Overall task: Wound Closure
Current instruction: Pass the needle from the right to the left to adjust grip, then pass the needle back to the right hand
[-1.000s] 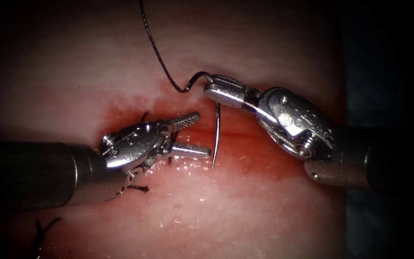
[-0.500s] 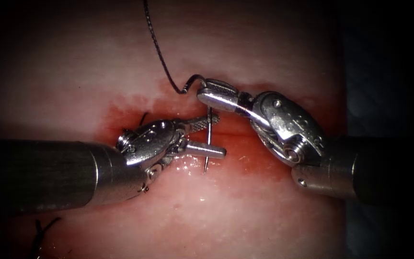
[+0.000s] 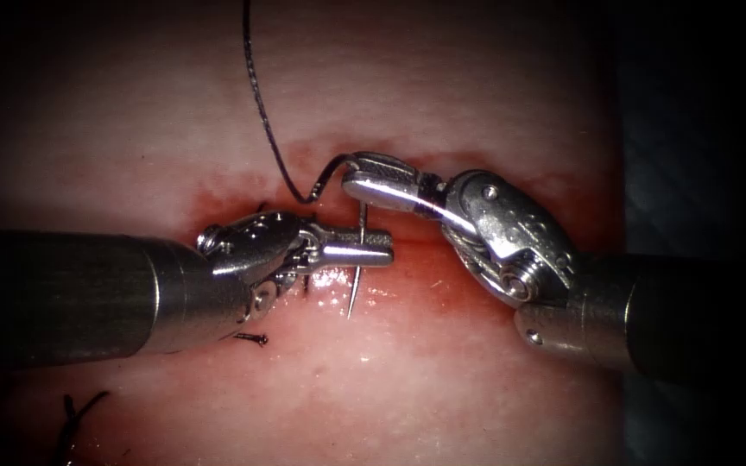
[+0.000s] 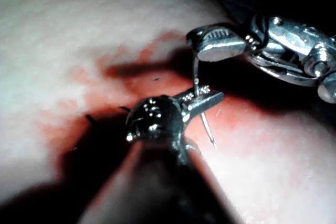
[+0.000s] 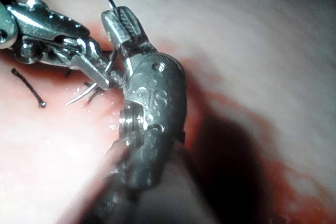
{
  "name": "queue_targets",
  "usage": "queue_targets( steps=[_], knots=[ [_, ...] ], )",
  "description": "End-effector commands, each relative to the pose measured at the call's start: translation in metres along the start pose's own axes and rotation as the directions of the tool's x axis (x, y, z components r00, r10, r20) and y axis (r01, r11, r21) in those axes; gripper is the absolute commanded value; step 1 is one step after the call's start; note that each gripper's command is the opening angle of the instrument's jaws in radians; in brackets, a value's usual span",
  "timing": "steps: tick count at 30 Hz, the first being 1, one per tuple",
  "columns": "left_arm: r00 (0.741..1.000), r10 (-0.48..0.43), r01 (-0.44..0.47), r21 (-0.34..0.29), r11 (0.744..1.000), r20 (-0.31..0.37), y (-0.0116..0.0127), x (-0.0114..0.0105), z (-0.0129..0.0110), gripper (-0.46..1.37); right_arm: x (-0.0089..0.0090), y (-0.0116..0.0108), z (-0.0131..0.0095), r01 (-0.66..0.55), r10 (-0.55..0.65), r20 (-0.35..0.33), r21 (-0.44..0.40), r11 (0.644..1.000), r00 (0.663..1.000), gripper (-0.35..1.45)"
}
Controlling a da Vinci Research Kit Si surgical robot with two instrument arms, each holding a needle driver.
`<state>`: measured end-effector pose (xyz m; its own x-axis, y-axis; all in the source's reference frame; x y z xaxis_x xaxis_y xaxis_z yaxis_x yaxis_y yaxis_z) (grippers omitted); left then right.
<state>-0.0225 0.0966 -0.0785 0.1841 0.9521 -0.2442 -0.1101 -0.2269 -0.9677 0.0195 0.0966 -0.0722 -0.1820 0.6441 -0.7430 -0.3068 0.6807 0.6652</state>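
The curved needle [image 3: 354, 293] stands free above the red cut [image 3: 442, 250] in the tissue [image 3: 442, 380], its point toward the near side and not in the tissue. My left tool [image 3: 382, 248] comes in from the left with its jaws shut on the needle's middle. My right tool [image 3: 351, 185] is shut on the needle near its tail, where the dark thread [image 3: 261, 103] leaves and runs up and away. In the left wrist view the left tool [image 4: 210, 98] clamps the needle [image 4: 207, 127] below the right tool [image 4: 210, 45]. In the right wrist view the right tool [image 5: 118, 19] and the needle's point [image 5: 79, 97] show.
Red fluid [image 3: 226, 194] stains the tissue around the cut. Cut ends of thread [image 3: 252, 338] lie just below the left tool's wrist, and more [image 3: 75, 414] near the lower left. The left shaft [image 3: 62, 298] and right shaft [image 3: 649, 328] flank the wound.
The right tool carried the needle leftward between the left tool's open jaws. The left tool moved right and its jaws closed on the needle's middle.
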Motion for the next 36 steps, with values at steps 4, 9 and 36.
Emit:
queue_targets(
  steps=[4, 9, 36],
  knots=[
    [0.999, -0.048, 0.048, 0.005, 0.999, -0.014, 0.0001, 0.0002, -0.0005, -0.35, 0.0, 0.0001, 0.0, 0.087, -0.087, -0.003, -0.005, 0.996, 0.996, 0.16],
    [0.998, -0.054, 0.053, 0.053, 0.997, 0.018, 0.0002, 0.0, -0.0004, -0.35, 0.0005, -0.0002, 0.0001, 0.198, -0.198, 0.031, -0.001, 0.98, 0.98, 0.18],
    [0.951, -0.308, 0.306, -0.065, 0.95, -0.024, 0.0015, -0.0005, -0.0002, -0.35, 0.0035, -0.0008, 0.0005, 0.376, -0.377, -0.047, -0.032, 0.926, 0.925, 0.53]
  ],
)
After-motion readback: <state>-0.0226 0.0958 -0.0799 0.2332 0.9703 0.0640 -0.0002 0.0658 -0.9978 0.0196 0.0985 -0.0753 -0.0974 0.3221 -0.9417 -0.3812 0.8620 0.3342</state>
